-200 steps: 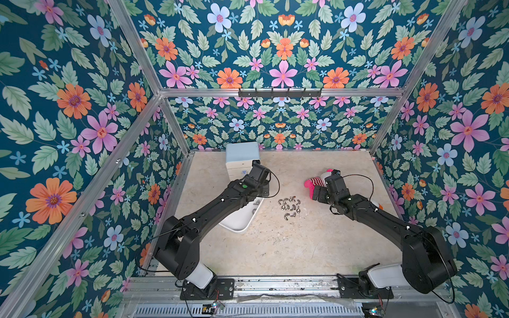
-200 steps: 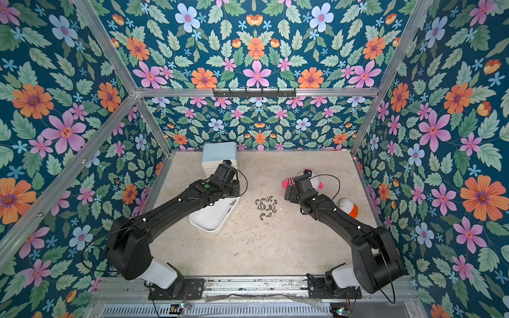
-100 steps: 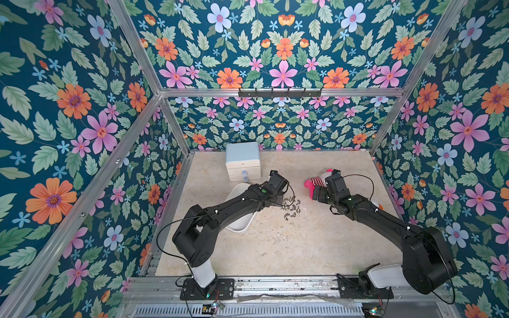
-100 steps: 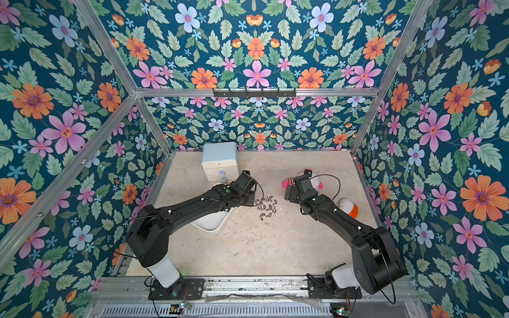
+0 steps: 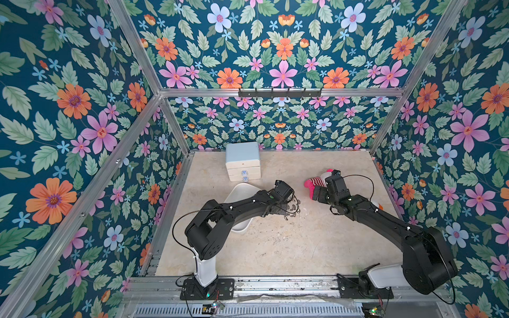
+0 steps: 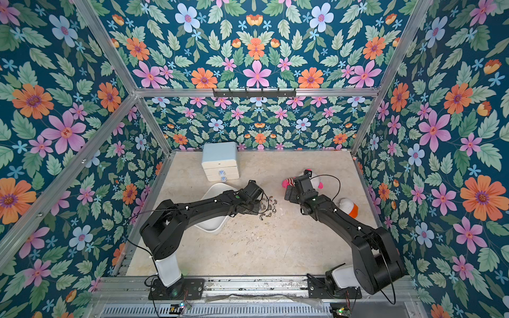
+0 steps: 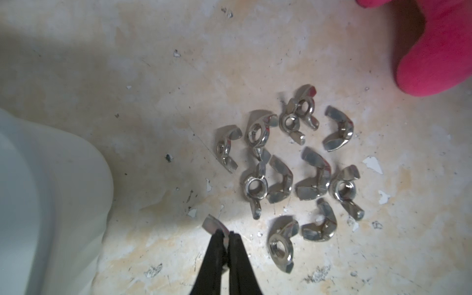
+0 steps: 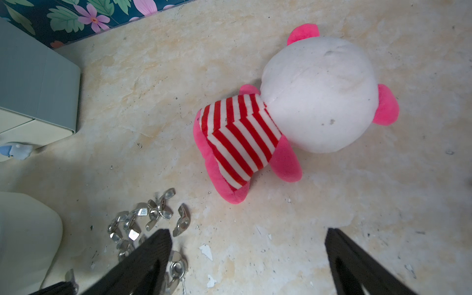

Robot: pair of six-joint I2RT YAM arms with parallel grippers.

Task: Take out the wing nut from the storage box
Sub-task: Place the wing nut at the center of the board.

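Beside the smooth white storage box (image 7: 51,191), your left claw (image 7: 227,236) pinches one shiny wing nut (image 7: 212,224) by its curved wing, near the loose metal heap (image 7: 293,166). Your right claw (image 8: 247,232) gapes wide by the striped plush (image 8: 306,102).

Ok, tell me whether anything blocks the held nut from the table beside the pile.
Nothing visible does. The left gripper, shut on a wing nut, is outside the box; only bare table shows beneath it, with the pile close alongside.
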